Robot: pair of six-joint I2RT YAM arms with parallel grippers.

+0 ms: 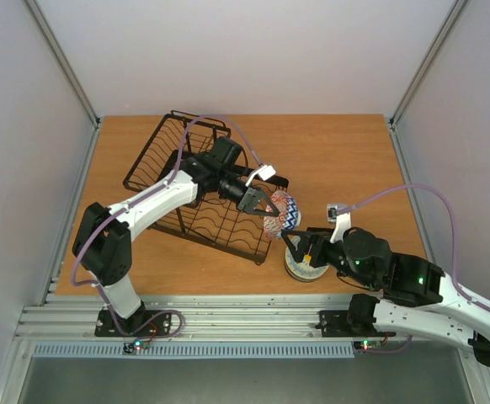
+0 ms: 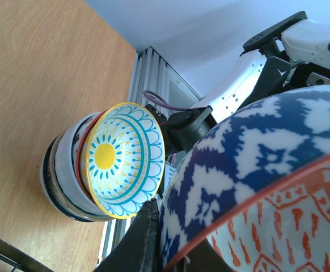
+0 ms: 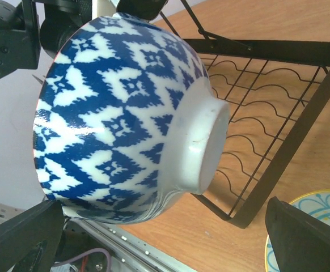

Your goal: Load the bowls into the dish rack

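The left hand (image 1: pixel 266 205) is clamped on the rim of the blue patterned bowl (image 1: pixel 284 213), holding it on edge just off the dish rack's (image 1: pixel 173 172) near right corner. The bowl's foot points toward the right hand (image 1: pixel 300 246) and its mouth faces back toward the rack, so the dividers lie to its left, under the outstretched left arm. The right hand stands wide apart and empty over the stack of bowls (image 1: pixel 306 268), near the surface's (image 1: pixel 354 151) near edge.

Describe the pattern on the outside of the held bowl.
Bowl: blue-and-white diamond zigzags, best in the right wrist view.
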